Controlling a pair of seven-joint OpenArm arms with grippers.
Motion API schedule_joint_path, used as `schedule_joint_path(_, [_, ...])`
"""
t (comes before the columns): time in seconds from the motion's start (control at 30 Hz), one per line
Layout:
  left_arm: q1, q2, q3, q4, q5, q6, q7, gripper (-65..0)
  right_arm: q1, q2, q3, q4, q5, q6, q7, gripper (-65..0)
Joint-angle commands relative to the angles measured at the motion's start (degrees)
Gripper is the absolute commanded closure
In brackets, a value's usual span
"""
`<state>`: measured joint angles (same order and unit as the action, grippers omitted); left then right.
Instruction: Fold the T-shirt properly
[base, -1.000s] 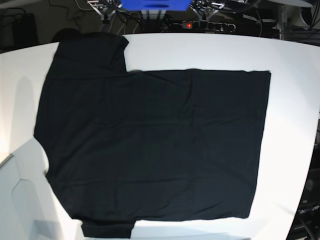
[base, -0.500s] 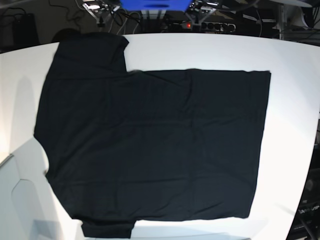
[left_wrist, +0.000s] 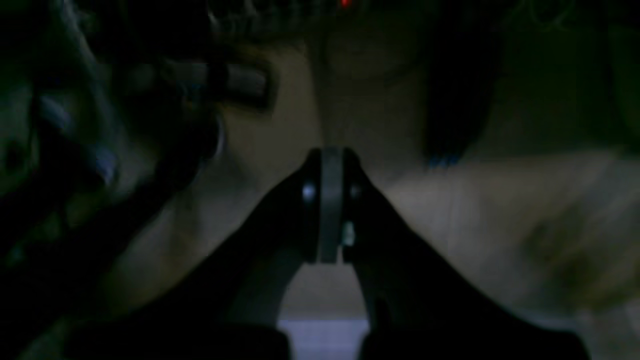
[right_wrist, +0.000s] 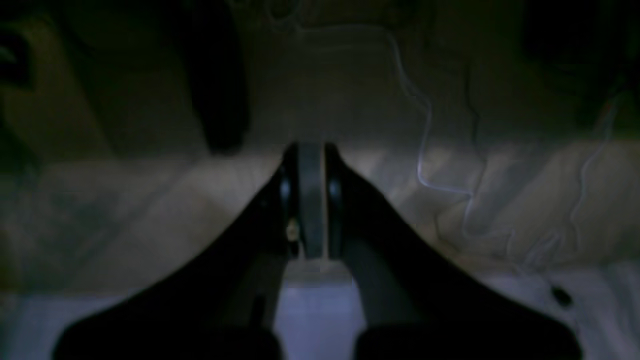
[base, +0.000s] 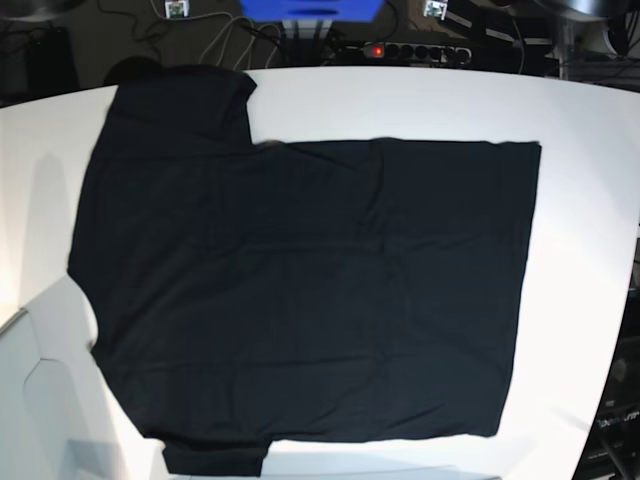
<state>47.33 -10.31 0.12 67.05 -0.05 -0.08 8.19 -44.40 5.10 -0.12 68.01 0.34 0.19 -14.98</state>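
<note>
Black T-shirt (base: 300, 290) lies spread flat on the white table (base: 590, 120), covering most of it, one sleeve toward the far left corner, the other at the near edge. No arm over the cloth in the base view. Left gripper (left_wrist: 330, 205): pads pressed together, nothing between them. Right gripper (right_wrist: 310, 200): same, closed on nothing. Both wrist views dark, blurred, showing cables (right_wrist: 425, 125) behind.
</note>
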Motion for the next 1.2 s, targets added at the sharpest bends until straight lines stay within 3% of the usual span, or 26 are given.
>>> schedule_joint_path(0.0, [4.76,-0.99,-0.08,4.73,0.01,-0.14,-0.05,0.0,-2.94,0.65,0.25,3.77,-0.03,0.12,0.17,0.0])
schedule_joint_path(0.17, [14.87,-3.28,-0.16,22.93,-0.08,-0.14,1.53,0.0,-10.32,0.57,2.45,18.45,-0.03,0.12,-3.61,0.0])
schedule_joint_path(0.4, [23.31,-3.63,-1.83,38.14,-0.08,-0.14,2.94,0.0,-19.55,0.39,8.60,39.99,0.06,0.12,-9.24,0.0])
schedule_joint_path(0.6, [21.55,-3.28,-6.49,45.17,-0.69,-0.14,2.94,0.0,-19.29,0.57,12.74,48.61,0.06,0.12,-8.71,0.0])
schedule_joint_path(0.77, [16.54,-3.28,-11.42,45.96,-7.81,-0.14,3.29,-0.7,-13.84,0.57,13.53,48.87,0.06,0.21,-9.24,0.0])
schedule_joint_path(0.83, [14.60,-3.28,-13.26,46.49,-10.19,-0.14,5.84,-4.7,-11.38,0.57,13.53,48.87,0.06,0.21,-9.24,0.0])
schedule_joint_path(0.93, [10.47,-3.19,-16.52,47.02,-14.85,-0.23,11.29,-17.9,-7.33,0.30,13.61,48.87,0.06,0.30,-10.38,-0.7])
schedule_joint_path(1.07, [6.51,-3.19,-21.53,47.02,-22.14,-0.23,15.16,-37.4,-2.23,-0.22,13.53,48.87,0.06,0.30,-14.69,-13.8])
schedule_joint_path(1.17, [4.14,-3.19,-25.48,47.02,-26.54,-0.23,15.42,-45.0,0.31,-0.84,13.61,48.87,0.06,0.30,-16.36,-25.4])
